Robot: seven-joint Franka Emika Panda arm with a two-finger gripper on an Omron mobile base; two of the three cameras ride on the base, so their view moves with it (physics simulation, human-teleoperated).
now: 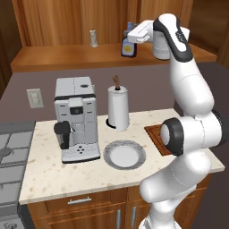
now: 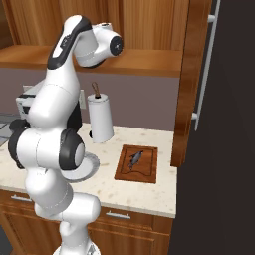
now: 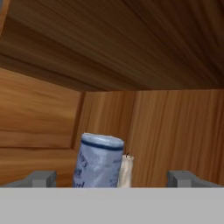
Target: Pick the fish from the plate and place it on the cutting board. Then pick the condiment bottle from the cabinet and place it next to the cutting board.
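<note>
The condiment bottle (image 1: 129, 46) stands upright on the cabinet (image 1: 67, 56) shelf, long axis vertical, blue cap uppermost. In the hand view its cap (image 3: 101, 159) sits between the two finger tips, slightly left of centre. The gripper (image 3: 111, 178) is spread wide and holds nothing; both tips stand clear of the bottle on either side. In the left base view the hand is level with the bottle's upper part and just to its right. Judgement: the approach is horizontal, jaws wide to straddle the neck or body before closing; a slight leftward correction would centre the bottle.

Further left of the bottle on the same shelf stands a small clear shaker (image 1: 93, 38), well apart from it.

Below the bottle, on the tabletop (image 1: 49, 179), the fish (image 2: 135, 159) lies on the cutting board (image 2: 137, 164), near the board's centre, its long axis roughly along the board's length. The plate (image 1: 125, 154) is bare, left of the board, in front of the paper towel roll (image 1: 118, 108). Judgement: the first step is complete; the bottle pick is in hand.
</note>
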